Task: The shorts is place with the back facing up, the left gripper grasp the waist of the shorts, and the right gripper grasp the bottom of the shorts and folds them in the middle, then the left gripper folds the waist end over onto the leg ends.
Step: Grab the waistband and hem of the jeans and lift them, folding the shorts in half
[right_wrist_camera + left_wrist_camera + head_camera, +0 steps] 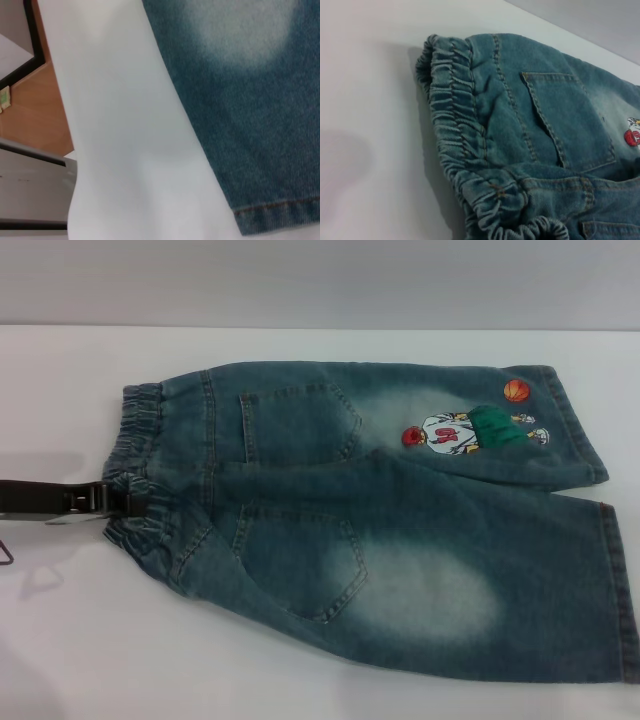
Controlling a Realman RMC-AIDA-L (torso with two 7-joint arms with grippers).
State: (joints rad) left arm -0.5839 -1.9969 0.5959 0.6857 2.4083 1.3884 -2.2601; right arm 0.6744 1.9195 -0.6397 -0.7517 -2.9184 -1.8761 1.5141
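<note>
Fingers of the left gripper (pixel 118 502), black and reaching in from the left edge of the head view, set right at the middle of the waist (pixel 140 465); clenched on the band. No sight of the right gripper in any view.

White tabletop (pixel 90 640) across the whole scene, pale grey wall (pixel 320 280) behind its far edge.

Spread flat over the middle and right of the tabletop: the shorts (pixel 400 540), faded blue-green denim, back side up, waist to the left, legs running right. Near leg wide, with a pale washed patch (pixel 430 585), reaching the right edge of the head view. Far leg ending at a stitched hem (pixel 580 425).

Two back patch pockets, one far (pixel 300 425), one near (pixel 300 560).

On the far leg, an embroidered cartoon player (pixel 465 435), with an orange ball (pixel 516 390) just beyond it toward the hem.

Left wrist view: gathered, ruffled elastic band (pixel 450 125) close up, bunched and raised off the tabletop.

Right wrist view: near leg hem stitching (pixel 275 206) lying on the tabletop, brown floor (pixel 35 110) beyond the table's edge.
</note>
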